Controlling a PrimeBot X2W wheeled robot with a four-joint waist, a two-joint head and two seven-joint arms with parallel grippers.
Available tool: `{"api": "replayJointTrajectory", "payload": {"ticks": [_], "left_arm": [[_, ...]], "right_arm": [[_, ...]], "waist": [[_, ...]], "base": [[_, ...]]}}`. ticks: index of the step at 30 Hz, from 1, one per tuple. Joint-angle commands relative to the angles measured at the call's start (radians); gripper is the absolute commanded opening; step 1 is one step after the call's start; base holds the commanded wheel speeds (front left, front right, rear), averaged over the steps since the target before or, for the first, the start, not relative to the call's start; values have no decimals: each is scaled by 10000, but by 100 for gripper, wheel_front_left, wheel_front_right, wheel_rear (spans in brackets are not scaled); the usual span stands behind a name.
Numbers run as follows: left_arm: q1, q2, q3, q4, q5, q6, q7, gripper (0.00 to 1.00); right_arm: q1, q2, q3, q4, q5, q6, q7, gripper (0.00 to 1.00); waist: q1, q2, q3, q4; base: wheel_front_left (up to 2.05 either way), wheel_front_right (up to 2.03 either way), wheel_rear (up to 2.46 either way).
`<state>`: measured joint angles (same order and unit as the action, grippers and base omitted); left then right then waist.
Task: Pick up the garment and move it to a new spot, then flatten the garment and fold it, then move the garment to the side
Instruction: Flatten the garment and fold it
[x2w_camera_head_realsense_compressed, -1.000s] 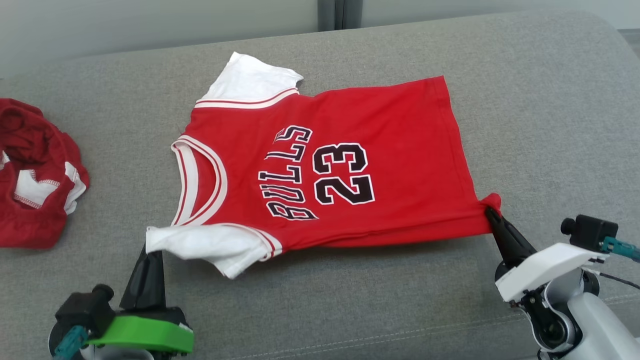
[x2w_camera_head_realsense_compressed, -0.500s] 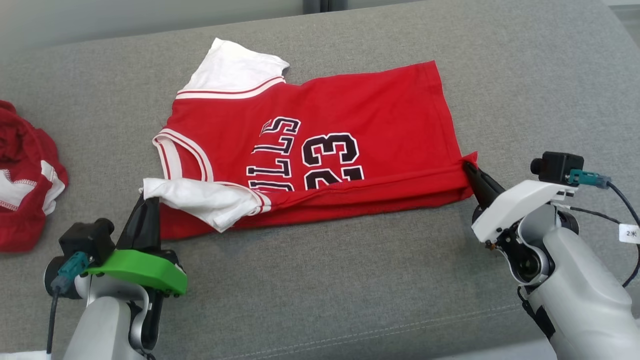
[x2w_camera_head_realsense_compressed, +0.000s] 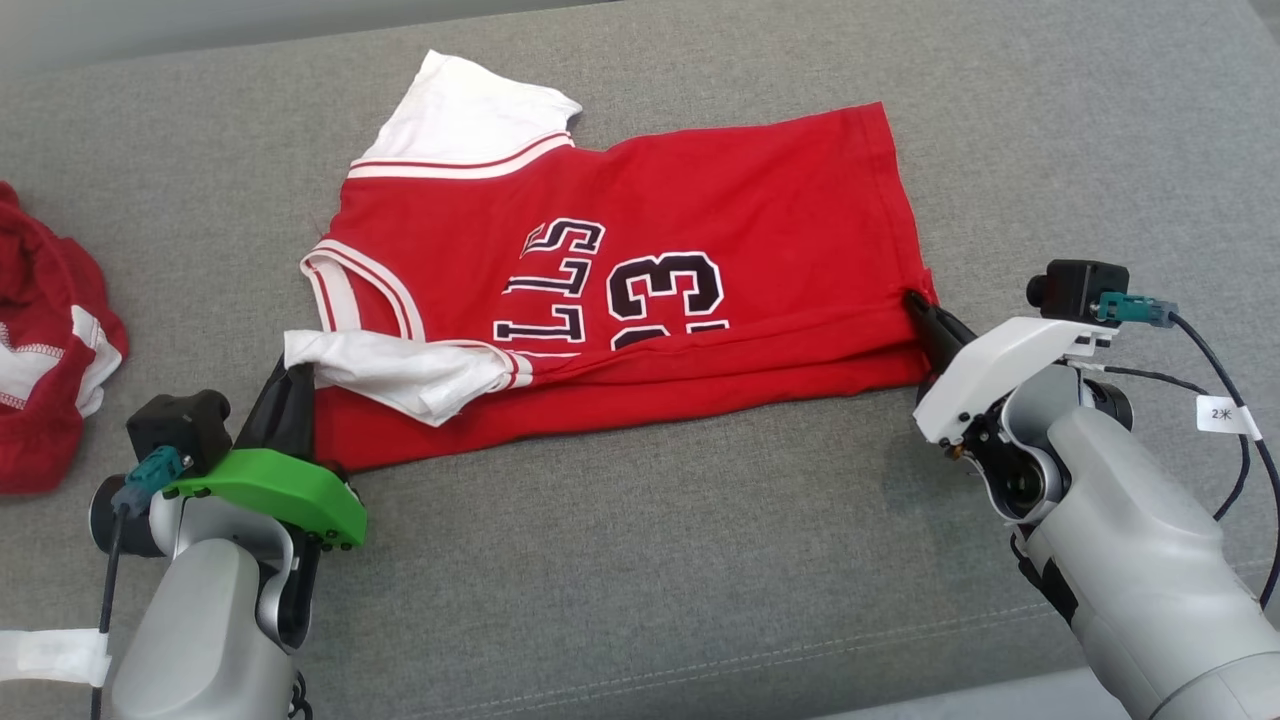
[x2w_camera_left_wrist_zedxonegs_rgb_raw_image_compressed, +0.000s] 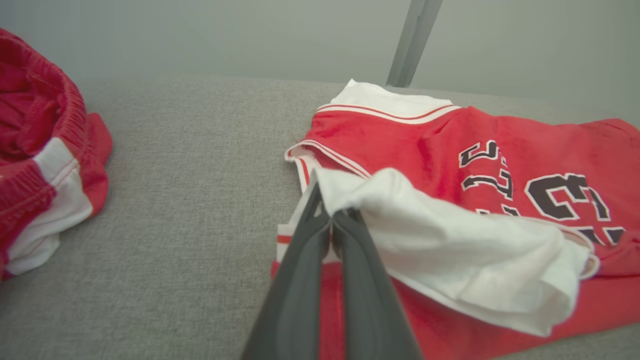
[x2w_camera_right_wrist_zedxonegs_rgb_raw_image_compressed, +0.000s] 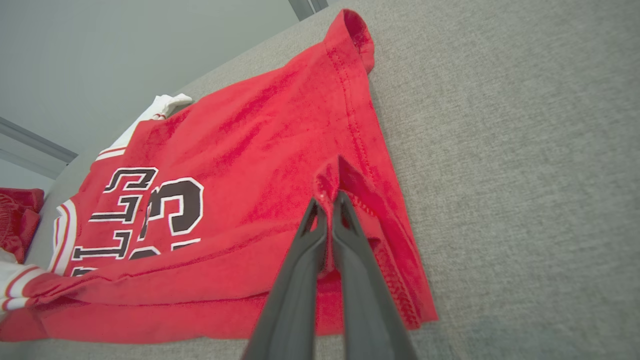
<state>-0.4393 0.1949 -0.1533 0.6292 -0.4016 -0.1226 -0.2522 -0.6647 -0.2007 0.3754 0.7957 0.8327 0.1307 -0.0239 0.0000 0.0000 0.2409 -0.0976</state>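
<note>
Evenly does it: on the shirt (x2w_camera_head_realsense_compressed: 720, 210), left tool (x2w_camera_head_realsense_compressed: 290, 378) pinches the sleeve (x2w_camera_head_realsense_compressed: 400, 372) at 8 o'clock, right tool (x2w_camera_head_realsense_compressed: 913, 300) the hem (x2w_camera_head_realsense_compressed: 897, 200) at 3; carry both toward 12, level.

- The garment (x2w_camera_head_realsense_compressed: 700, 210) is lying across the middle of the cushion (x2w_camera_head_realsense_compressed: 650, 560), its collar (x2w_camera_head_realsense_compressed: 345, 290) pointing toward 9 o'clock and its hem (x2w_camera_head_realsense_compressed: 900, 190) toward 3 o'clock.
- Its 6 o'clock edge is lying doubled over onto the body, toward 12 o'clock.
- The far sleeve (x2w_camera_head_realsense_compressed: 470, 110) is sticking out at 11 o'clock.
- The near sleeve (x2w_camera_head_realsense_compressed: 400, 365) is resting on the doubled edge at 8 o'clock.
- The left gripper (x2w_camera_head_realsense_compressed: 295, 375) is sitting at 8 o'clock of the garment, pinching the near sleeve's tip.
- The right gripper (x2w_camera_head_realsense_compressed: 915, 300) is sitting at 3 o'clock, pinching the hem's near corner.
- A bundle of clothing (x2w_camera_head_realsense_compressed: 40, 340) is lying well apart at 9 o'clock.
</note>
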Motion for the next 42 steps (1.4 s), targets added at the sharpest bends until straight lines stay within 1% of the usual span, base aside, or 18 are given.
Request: {"api": "replayJointTrajectory", "payload": {"ticks": [1,2,3,4,5,10,12,16,20,25,33,42], "left_arm": [[-240,15,-27,204,-21,-12,-59,0],[-306,23,-66,362,4,-24,-74,0],[-369,31,-98,472,59,-30,-93,6],[-428,32,-102,559,108,-36,-106,61],[-470,9,-92,614,106,-39,-120,100],[-181,-58,137,334,297,-51,-126,100],[89,-115,294,72,378,-38,-119,100],[699,-280,576,-534,602,21,-121,100],[1331,-437,832,-1098,788,80,-122,100],[1922,-609,1113,-1516,966,60,-121,100],[1987,-621,1218,-1339,1376,60,-122,100],[1735,-670,1284,-763,1715,66,-124,100]], "right_arm": [[-127,-15,132,125,77,0,-155,0],[-169,-37,223,196,95,0,-253,30],[-201,-67,322,254,98,0,-344,75],[-213,-76,407,312,158,0,-408,100],[-228,-92,489,351,194,0,-516,100],[-172,-347,928,432,129,0,-1167,100],[-7,-459,1053,352,232,0,-1391,100],[291,-762,1266,211,65,0,-1822,100],[666,-994,1416,71,-253,0,-2106,100],[994,-1079,1427,10,-623,0,-2236,100],[895,-871,1257,210,-986,-2,-2280,100],[637,-614,1183,829,-1401,-2,-2319,100]], "waist": [[0,0,-6,10],[0,0,-16,12],[0,0,-32,15],[0,0,-48,17],[0,0,-69,18],[0,0,-225,54],[0,0,-305,65],[0,0,-452,86],[0,0,-543,81],[0,0,-564,63],[0,0,-428,73],[0,0,-116,159]], "base": [[0,0,0],[0,0,0],[0,0,0],[0,0,0],[0,0,0],[0,0,0],[0,0,0],[0,0,0],[0,0,0],[0,0,0],[0,0,0],[0,0,0]]}}
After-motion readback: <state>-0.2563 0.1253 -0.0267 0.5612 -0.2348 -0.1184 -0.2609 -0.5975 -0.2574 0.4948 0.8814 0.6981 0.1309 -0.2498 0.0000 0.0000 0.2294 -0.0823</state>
